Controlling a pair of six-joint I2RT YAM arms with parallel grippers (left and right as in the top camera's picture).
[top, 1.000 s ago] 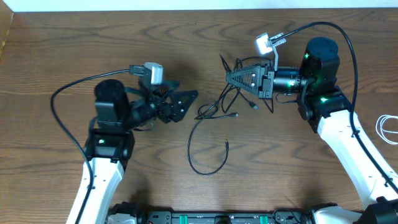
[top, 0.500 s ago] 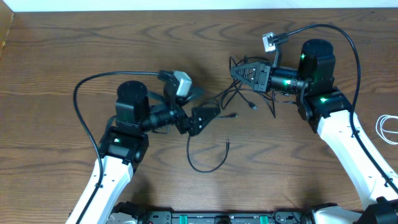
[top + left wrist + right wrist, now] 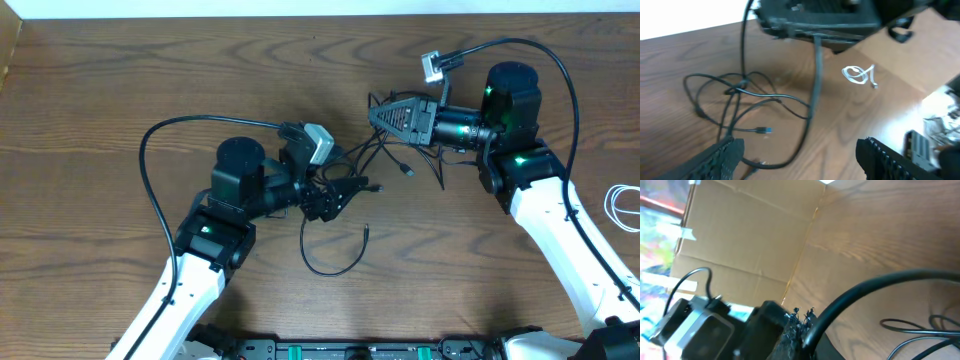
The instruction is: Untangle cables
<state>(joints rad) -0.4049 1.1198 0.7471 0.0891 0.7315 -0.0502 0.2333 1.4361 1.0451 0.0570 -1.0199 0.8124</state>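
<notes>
left claw (image 3: 337, 193) has swung right, up to the black cables (image 3: 386, 160), fingers spread wide. right claw (image 3: 378, 113) is pinched tight on them.

A brown wooden desk (image 3: 100, 90) carries a tangle of thin black cords (image 3: 375, 160) near its middle, one strand curling into an open loop toward the near edge. A white cord (image 3: 625, 205) lies coiled alone, well apart at the right edge.
</notes>
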